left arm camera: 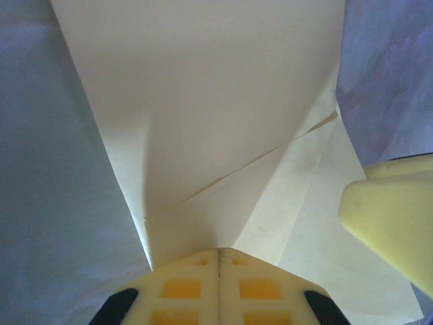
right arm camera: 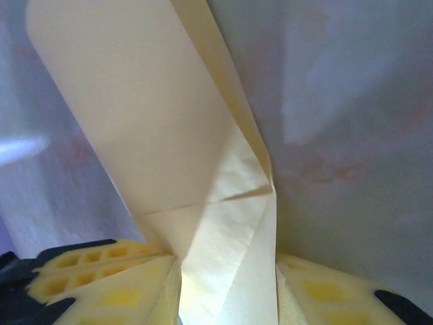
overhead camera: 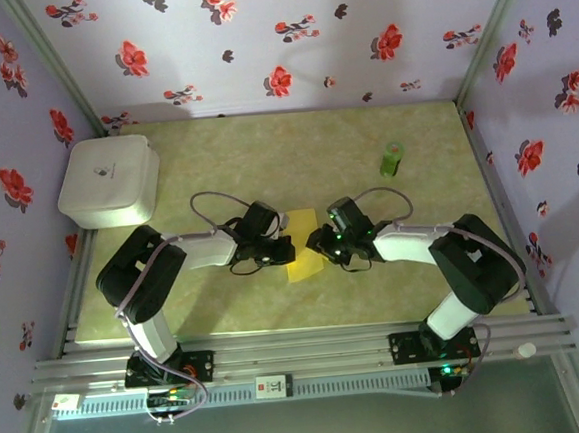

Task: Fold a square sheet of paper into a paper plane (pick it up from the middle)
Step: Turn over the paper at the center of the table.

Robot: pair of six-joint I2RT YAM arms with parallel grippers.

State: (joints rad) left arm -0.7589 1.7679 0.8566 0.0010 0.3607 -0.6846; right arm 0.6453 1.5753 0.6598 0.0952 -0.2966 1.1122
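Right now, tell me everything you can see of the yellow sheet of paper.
The yellow sheet of paper is thin, matte and pale, partly folded, with a sharp diagonal crease and overlapping flaps. It sits over the near middle of the table; whether it rests there is unclear. The left claw is shut on a folded corner. The right claw straddles another folded part, fingers touching both sides; whether it grips is unclear.
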